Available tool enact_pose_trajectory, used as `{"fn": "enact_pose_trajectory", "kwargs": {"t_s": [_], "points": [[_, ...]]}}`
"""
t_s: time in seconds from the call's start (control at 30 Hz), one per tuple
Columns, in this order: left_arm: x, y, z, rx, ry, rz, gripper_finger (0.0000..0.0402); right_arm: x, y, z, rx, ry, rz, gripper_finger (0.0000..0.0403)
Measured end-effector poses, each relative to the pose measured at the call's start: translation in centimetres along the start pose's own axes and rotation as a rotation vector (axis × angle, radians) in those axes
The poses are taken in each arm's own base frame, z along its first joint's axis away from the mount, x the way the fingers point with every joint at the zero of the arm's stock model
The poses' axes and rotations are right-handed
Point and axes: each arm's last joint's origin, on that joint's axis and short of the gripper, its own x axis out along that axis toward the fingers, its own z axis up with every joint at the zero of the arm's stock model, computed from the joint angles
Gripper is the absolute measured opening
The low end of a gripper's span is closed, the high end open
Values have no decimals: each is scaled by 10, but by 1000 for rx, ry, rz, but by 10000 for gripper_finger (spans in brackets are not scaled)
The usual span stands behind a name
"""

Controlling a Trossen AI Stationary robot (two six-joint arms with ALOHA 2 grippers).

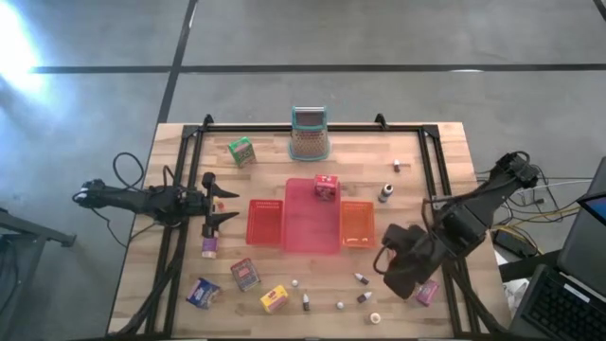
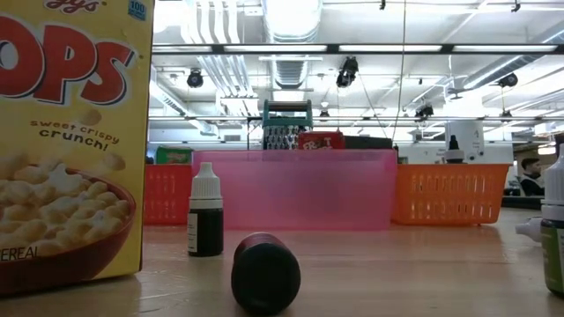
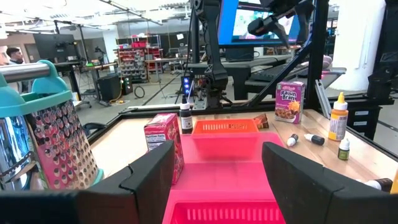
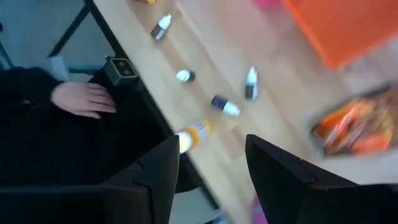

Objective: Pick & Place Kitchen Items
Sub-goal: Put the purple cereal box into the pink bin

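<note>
Right end effector (image 3: 214, 180) spread before a "Raisin Bran" box (image 3: 289, 101) (yellow "crunch" cereal box (image 2: 66, 141) nearby)

A grey concrete floor (image 1: 379, 33) surrounds the wooden table (image 1: 445, 142), crossed by dark seams and lit by a bright glare at one corner. Beyond the table, the low view shows a white ceiling (image 2: 423, 26) with long strip lights, round ducts (image 2: 295, 18) and hanging cables. Farther off stand workbenches, shelving (image 3: 140, 53) and a lit monitor (image 3: 242, 18). A laptop (image 1: 568, 298) sits beside the table, and a person's hand (image 4: 84, 98) rests on dark cloth at its edge
</note>
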Motion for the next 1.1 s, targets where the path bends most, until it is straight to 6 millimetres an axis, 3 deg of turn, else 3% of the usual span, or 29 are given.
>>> {"fn": "enact_pose_trajectory", "kwargs": {"t_s": [0.3,0.57,0.83,1.1], "points": [[0,0,0,0,0,0,248,1,4,-26,372,45,-6,172],[0,0,0,0,0,0,248,13,8,-62,714,92,-108,179],[0,0,0,0,0,0,248,39,11,-70,750,109,-253,171],[0,0,0,0,0,0,248,42,6,-64,763,95,-332,130]]}}
